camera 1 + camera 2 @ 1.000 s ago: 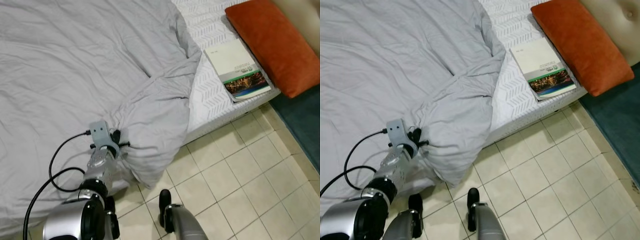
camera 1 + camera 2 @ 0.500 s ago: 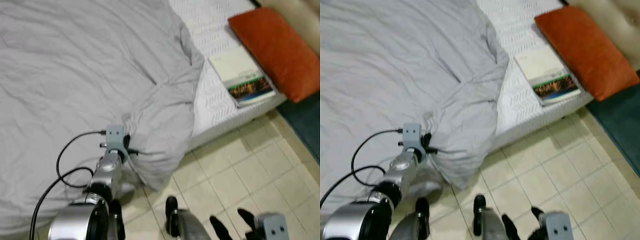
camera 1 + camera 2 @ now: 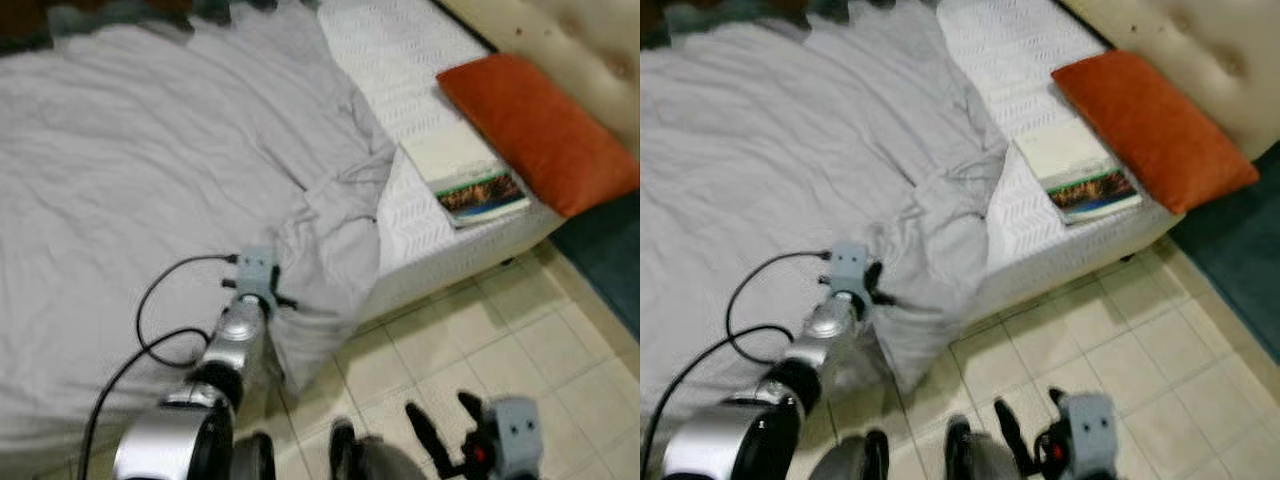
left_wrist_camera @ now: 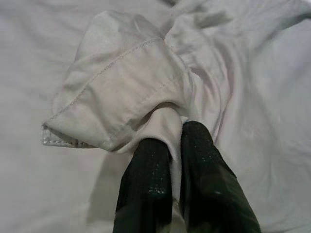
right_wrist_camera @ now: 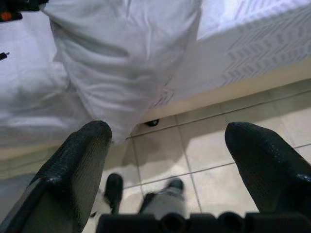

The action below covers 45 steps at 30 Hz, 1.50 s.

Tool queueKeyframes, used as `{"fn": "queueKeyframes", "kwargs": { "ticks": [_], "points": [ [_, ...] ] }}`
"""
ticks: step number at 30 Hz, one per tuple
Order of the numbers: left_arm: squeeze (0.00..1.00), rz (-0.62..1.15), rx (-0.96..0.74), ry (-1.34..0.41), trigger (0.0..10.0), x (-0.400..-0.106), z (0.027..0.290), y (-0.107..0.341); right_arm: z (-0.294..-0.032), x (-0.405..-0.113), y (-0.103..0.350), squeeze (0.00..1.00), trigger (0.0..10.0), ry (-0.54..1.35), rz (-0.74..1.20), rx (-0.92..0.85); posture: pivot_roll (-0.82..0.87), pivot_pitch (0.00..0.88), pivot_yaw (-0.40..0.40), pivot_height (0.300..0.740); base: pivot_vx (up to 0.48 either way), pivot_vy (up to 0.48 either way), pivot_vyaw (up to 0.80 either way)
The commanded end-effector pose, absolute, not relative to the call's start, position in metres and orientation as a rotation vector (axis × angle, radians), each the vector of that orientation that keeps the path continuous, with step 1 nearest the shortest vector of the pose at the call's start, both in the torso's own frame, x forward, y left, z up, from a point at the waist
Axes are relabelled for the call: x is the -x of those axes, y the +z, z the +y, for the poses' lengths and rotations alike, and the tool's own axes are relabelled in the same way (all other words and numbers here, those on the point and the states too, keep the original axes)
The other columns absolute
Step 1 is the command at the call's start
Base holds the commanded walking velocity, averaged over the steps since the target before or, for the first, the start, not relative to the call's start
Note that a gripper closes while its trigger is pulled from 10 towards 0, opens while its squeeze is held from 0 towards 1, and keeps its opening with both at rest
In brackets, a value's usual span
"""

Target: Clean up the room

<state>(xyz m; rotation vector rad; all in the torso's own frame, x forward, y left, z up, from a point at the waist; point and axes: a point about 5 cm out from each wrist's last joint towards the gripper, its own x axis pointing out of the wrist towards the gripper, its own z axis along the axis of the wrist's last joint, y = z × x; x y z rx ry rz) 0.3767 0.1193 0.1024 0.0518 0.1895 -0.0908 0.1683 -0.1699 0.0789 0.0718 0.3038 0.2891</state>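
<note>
Grey duvet [image 3: 150, 200] hangs over bed's near edge, left gripper [image 4: 175, 145] pinching bunched fold. Right gripper [image 5: 170, 165] splayed wide above floor tiles [image 3: 480, 340]. Risk: thin fabric slipping free if tugged hard.

The left arm [image 3: 232, 345] was a ribbed silver tube with a black joint band, ending in a pale grey camera block [image 3: 257, 270]. A thin black cable [image 3: 150, 345] looped from that block back along the arm. The right gripper [image 3: 443, 432] had two long black textured fingers [image 5: 80, 160] and a grey block with a red dot.
</note>
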Motion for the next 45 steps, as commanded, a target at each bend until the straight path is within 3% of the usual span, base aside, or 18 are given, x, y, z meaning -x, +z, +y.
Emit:
{"fn": "queueKeyframes", "kwargs": {
  "ticks": [1,20,31,36,45],
  "points": [
    [0.00,0.203,-0.084,-0.112,10.0,-0.374,0.112,0.098,-0.175,-0.164,0.070,0.00,10.0,0.272,0.341,-0.057,-0.22,0.267,-0.022,0.740,0.000,-0.458,0.00],
    [0.00,0.210,-0.117,-0.345,10.0,-0.364,0.033,0.105,-0.167,-0.171,0.061,0.00,10.0,0.296,0.325,-0.046,-0.22,0.223,-0.006,0.740,0.000,-0.457,0.00],
    [0.00,0.254,-0.199,-0.595,10.0,-0.329,-0.028,0.087,-0.163,-0.164,0.057,0.00,10.0,0.297,0.337,-0.043,-0.25,0.232,0.008,0.740,0.086,-0.426,0.00],
    [0.00,0.331,-0.244,-0.686,10.0,-0.301,-0.054,0.067,-0.161,-0.161,0.055,0.00,10.0,0.303,0.346,-0.041,-0.25,0.245,0.004,0.740,0.000,0.000,0.00],
    [0.00,0.291,-0.194,-0.742,10.0,-0.290,-0.083,0.080,-0.160,-0.157,0.054,0.00,10.0,0.310,0.350,-0.035,-0.26,0.252,0.007,0.740,0.000,0.000,0.00]
  ]
}}
